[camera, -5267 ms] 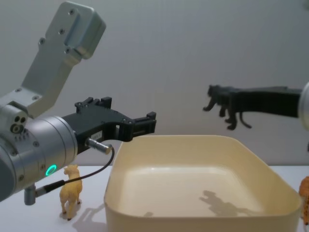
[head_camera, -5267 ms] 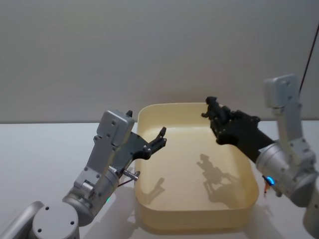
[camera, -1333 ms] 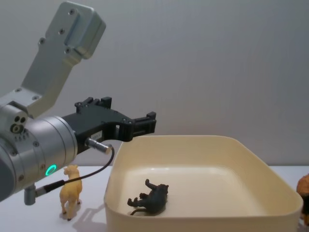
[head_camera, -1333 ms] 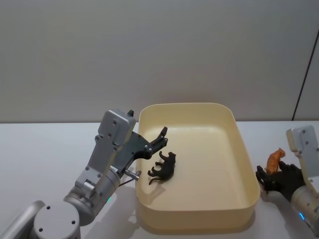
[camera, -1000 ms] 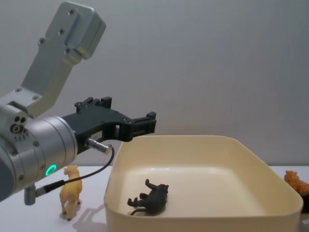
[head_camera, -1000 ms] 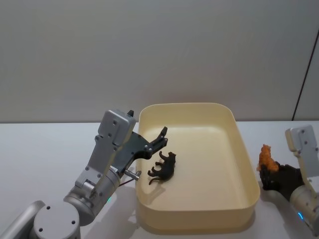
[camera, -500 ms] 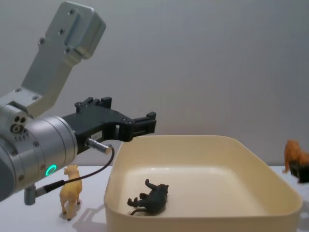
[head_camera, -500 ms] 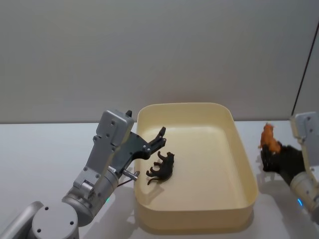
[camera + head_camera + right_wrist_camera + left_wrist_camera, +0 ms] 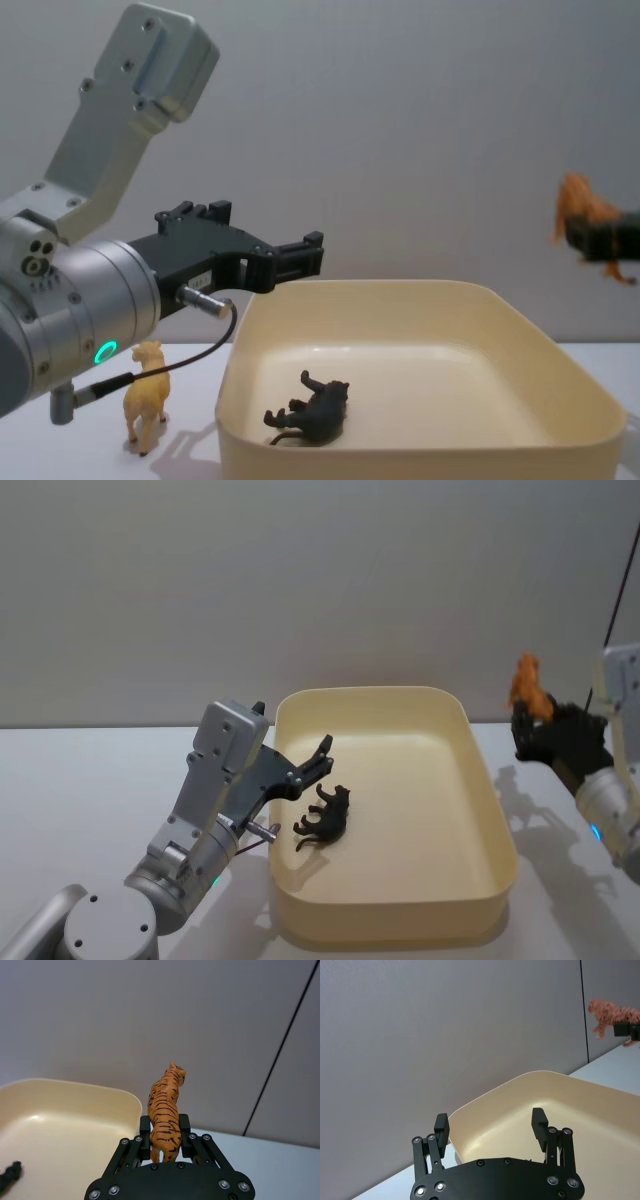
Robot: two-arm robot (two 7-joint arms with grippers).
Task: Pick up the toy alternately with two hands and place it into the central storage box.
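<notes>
Central storage box (image 9: pixel 370 691) is the target. It sits lower than my right fingers (image 9: pixel 184 1130) and off to their left. I judge the step in hand is the carry-over to the box. I want to hold height until those fingers are past the near wall. Then I drop low over bare floor and let go, so the toy neither clips the rim nor lands on what's already inside.

Left gripper (image 9: pixel 490 1121) hovers above the box's left rim. Its fingers (image 9: pixel 539 1122) are spread wide, with nothing between them and nothing touching. My traverse should stop well short of it.

Right gripper (image 9: pixel 164 1132) is high and outside the box's right wall, fingers clamped on the tiger toy (image 9: pixel 166 1105). They pinch its body toward the rear, and the rest sticks up past the fingertips with the head farthest from the wrist. I judge it a small contact patch, so it needs smooth motion with no jerks.

Black toy animal (image 9: pixel 325 818) lies on its side on the box floor, just below the left fingers.

Small yellow toy animal (image 9: pixel 147 396) stands on the surface (image 9: pixel 80 780) outside the box, under the left arm. I'd guess that one is the left's next pick.
</notes>
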